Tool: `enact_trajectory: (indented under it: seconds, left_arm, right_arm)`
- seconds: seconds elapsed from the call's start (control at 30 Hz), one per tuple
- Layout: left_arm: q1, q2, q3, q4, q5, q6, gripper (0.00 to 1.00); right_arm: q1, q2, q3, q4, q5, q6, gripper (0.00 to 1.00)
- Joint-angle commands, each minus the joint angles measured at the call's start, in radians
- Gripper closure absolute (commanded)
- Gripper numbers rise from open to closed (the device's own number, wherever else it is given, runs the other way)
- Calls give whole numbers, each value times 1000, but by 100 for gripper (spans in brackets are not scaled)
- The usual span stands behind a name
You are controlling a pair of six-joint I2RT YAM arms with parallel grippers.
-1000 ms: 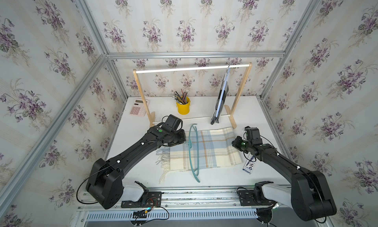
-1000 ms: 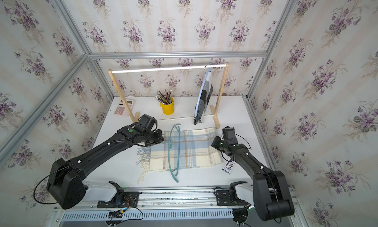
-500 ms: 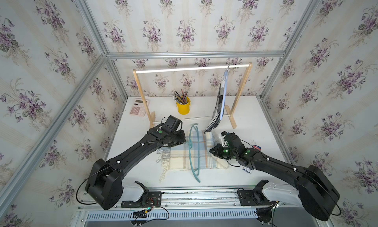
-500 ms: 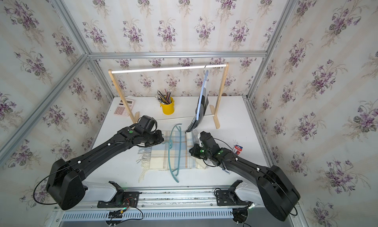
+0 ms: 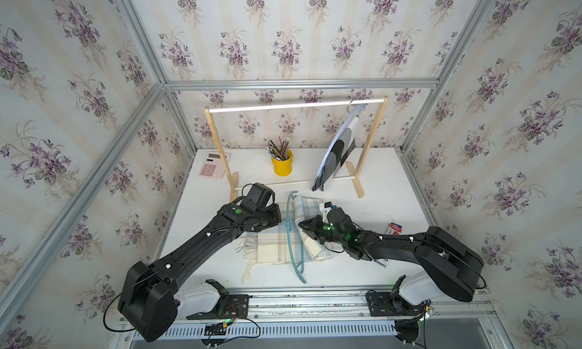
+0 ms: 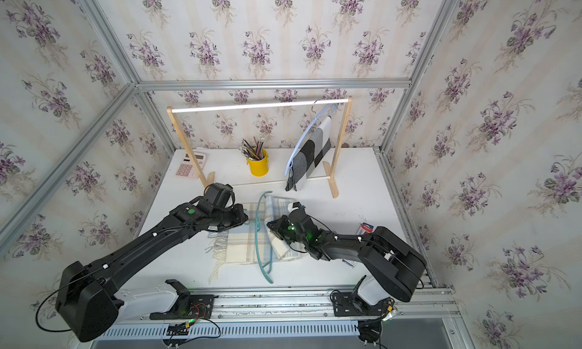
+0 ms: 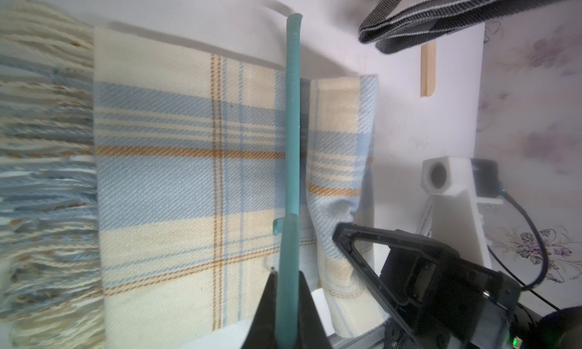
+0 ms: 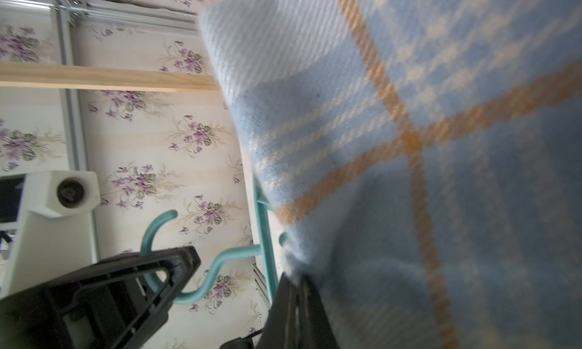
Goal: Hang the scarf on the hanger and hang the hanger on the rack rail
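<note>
We read the table [image 5: 378, 193] as a clock face in the top views, with 12 o'clock at the back wall. The scarf [image 5: 271, 251] lies near the centre, a little toward 6 o'clock. Its fringed 9 o'clock end rests flat on the table.

The hanger [image 5: 301, 275] runs across the scarf from 12 to 6 o'clock, with the hook about midway along it. Its 6 o'clock tip reaches past the scarf's edge.

Our left claw [image 7: 287, 312] comes in from 9 o'clock and is clamped on the hanger close to the hook. In the left wrist view we see both fingers [image 7: 267, 309] pressed against the teal bar.

Our right claw [image 8: 296, 287] comes in from 3 o'clock, its jaws together on a pinch of scarf. That 3 o'clock end of the scarf is raised off the table and doubled over toward the hanger, just beside the bar. We cannot tell whether the fold touches the bar.

Behind all this the rack [image 5: 372, 142] spans from 10 to 2 o'clock. A grey checked cloth [image 5: 335, 157] hangs from its rail at 1 o'clock. A yellow cup [image 5: 282, 168] of pencils stands at 12 o'clock and a calculator [image 5: 211, 169] lies at 10 o'clock. A small card [image 5: 395, 228] lies at 3 o'clock, near the right arm.
</note>
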Motion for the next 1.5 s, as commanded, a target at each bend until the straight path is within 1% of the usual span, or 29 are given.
enact_trajectory:
  seconds: [0.0,0.07,0.17,0.37,0.5,0.7,0.83,0.93,0.97,1.03,1.13,1.3,1.47]
  left_arm:
    - [0,-23,-14,44,14,-17,100]
    - [0,-39,-23,62,29,-24,100]
    - [0,-61,-25,68,30,-26,100]
    - [0,-109,-34,119,42,-47,100]
    - [3,-133,-42,142,38,-39,100]
    - [23,-129,-49,194,95,-26,100]
    - [29,-138,-51,210,106,-23,100]
    - [38,-148,-53,217,102,-23,100]
    - [42,-149,-55,219,103,-23,100]
    - [47,-152,-62,231,108,-23,100]
    - [57,-159,-77,241,103,-33,100]
    - [80,-175,-101,263,100,-48,100]
    - [82,-144,-88,197,79,-35,100]
  right_arm:
    - [19,40,4,214,94,117,100]
    - [29,71,13,245,128,135,100]
    - [39,120,37,241,149,153,100]
    - [64,236,82,275,133,188,100]
    - [78,261,108,242,104,172,100]
    - [89,304,196,136,9,98,100]
    - [87,315,210,72,-23,81,100]
    - [85,316,209,74,-43,63,99]
    - [86,316,216,62,-52,54,93]
    - [83,315,226,57,-78,29,76]
    - [81,293,240,8,-89,-9,64]
    - [72,239,227,-45,-85,-53,51]
    - [62,147,203,-106,-40,-94,45]
